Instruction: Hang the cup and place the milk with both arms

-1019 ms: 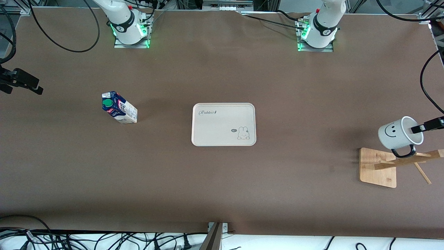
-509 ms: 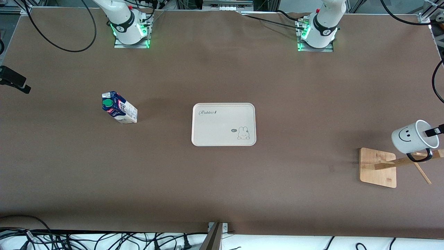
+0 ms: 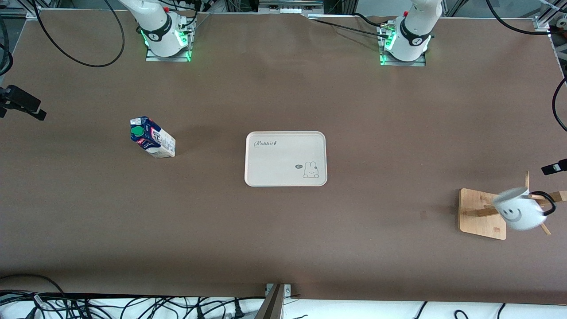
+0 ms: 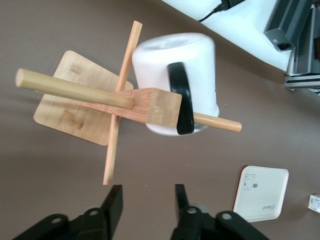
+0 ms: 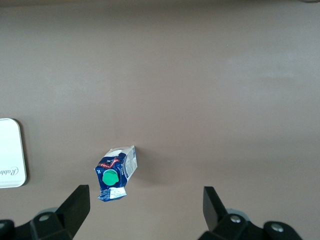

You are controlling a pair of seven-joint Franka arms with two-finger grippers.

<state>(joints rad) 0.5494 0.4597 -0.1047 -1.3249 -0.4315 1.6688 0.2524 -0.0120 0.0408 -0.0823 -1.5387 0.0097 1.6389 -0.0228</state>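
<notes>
The white smiley cup (image 3: 517, 215) hangs by its black loop handle (image 3: 547, 204) on a peg of the wooden rack (image 3: 480, 212), at the left arm's end of the table. In the left wrist view the cup (image 4: 172, 70) hangs mouth down with the handle (image 4: 181, 102) round the peg. My left gripper (image 4: 145, 200) is open and empty, drawn back from the rack; it shows at the front view's edge (image 3: 556, 167). The milk carton (image 3: 152, 138) stands toward the right arm's end. My right gripper (image 5: 145, 202) is open and empty, high over the table beside the milk (image 5: 115, 172).
A cream rabbit tray (image 3: 285, 158) lies at the table's middle, between milk and rack; it shows in both wrist views (image 4: 262, 192) (image 5: 10, 152). The rack's base (image 4: 75, 107) and crossed pegs stand near the table's end. The right gripper (image 3: 22, 104) shows at the front view's edge.
My left gripper let go of the cup and drew away from the rack. The cup dropped onto the peg and now hangs by its handle. The right gripper shifted slightly.
</notes>
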